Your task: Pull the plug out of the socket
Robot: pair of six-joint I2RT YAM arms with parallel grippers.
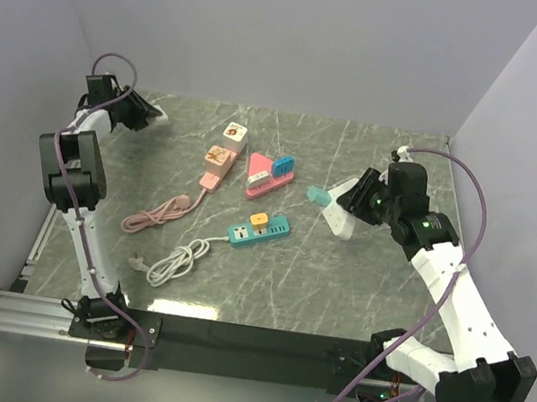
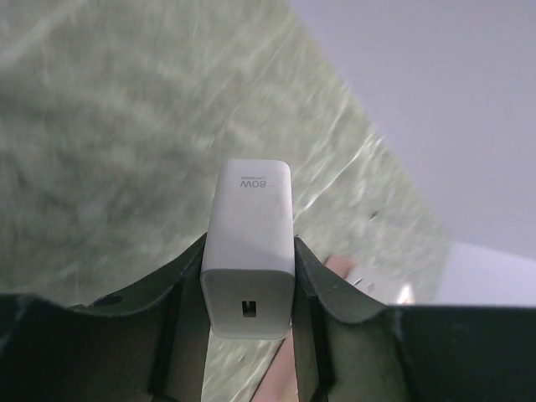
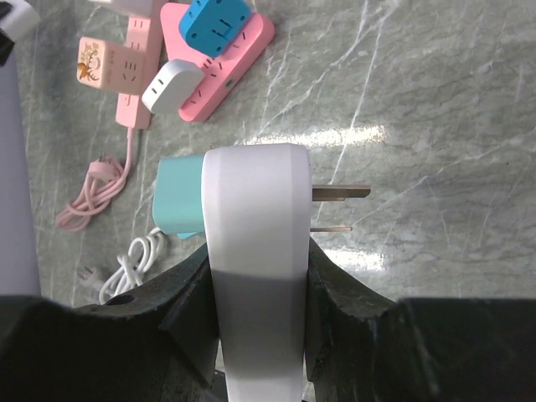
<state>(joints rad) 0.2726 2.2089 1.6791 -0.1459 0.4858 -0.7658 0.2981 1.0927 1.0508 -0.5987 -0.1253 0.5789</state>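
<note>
Clamping the white socket block (image 3: 251,226), right fingers (image 3: 180,306) hold it at right of tabletop (image 3: 435,100); teal plug (image 3: 177,201) sits against block's left side, prongs bare opp.; left fingers (image 2: 331,289) pinch white 80W charger (image 2: 248,251), far left; pink strip (image 1: 263,175) & teal strip (image 1: 259,231) lie mid-tabletop.

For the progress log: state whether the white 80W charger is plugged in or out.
Out. The left gripper holds the 80W charger over bare table, with no socket on it.
</note>
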